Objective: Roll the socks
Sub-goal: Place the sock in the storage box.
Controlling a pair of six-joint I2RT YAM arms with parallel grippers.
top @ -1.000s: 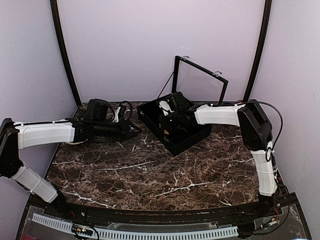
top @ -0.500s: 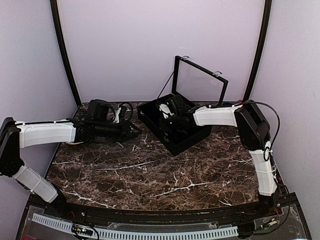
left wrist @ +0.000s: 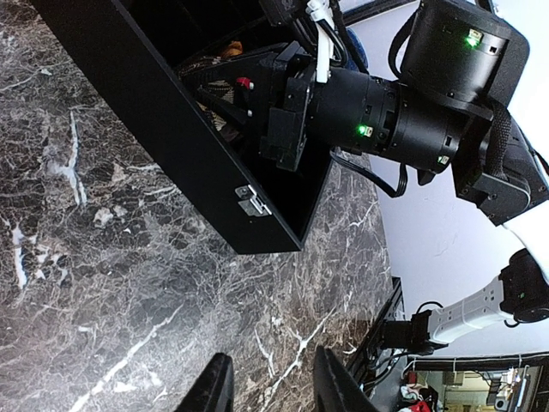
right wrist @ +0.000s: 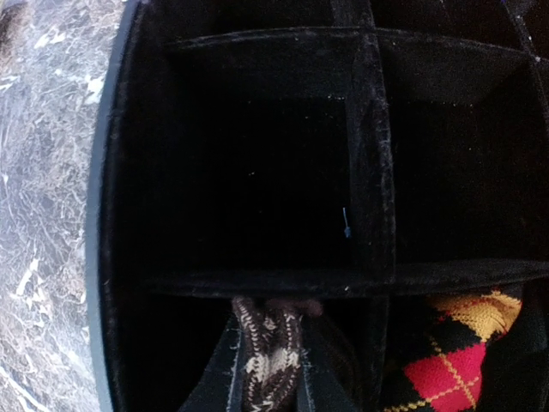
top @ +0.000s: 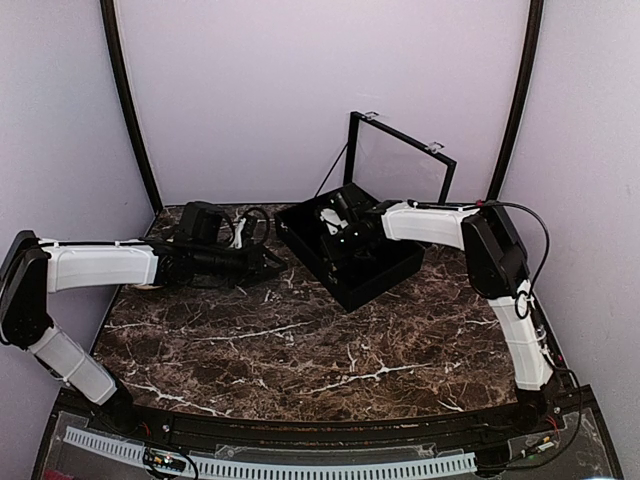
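My right gripper (right wrist: 268, 333) reaches into the black divided box (right wrist: 371, 129) and is shut on the tan-diamond sock (right wrist: 271, 360), a bunched knit bundle in a near compartment. The red-and-orange sock (right wrist: 448, 367) lies rolled in the compartment to its right. In the top view the right gripper (top: 335, 225) sits over the box's back-left part (top: 385, 285). My left gripper (left wrist: 271, 360) is open and empty, hovering over the marble just left of the box; in the top view the left gripper (top: 268, 264) points at the box's left corner.
The box's glass lid (top: 400, 160) stands open behind it. The box's side wall with a metal latch (left wrist: 250, 201) faces the left gripper. The marble table (top: 300, 340) stretches in front. Purple walls close in on three sides.
The right gripper has moved a little down into the box with the sock. The left arm has barely shifted.
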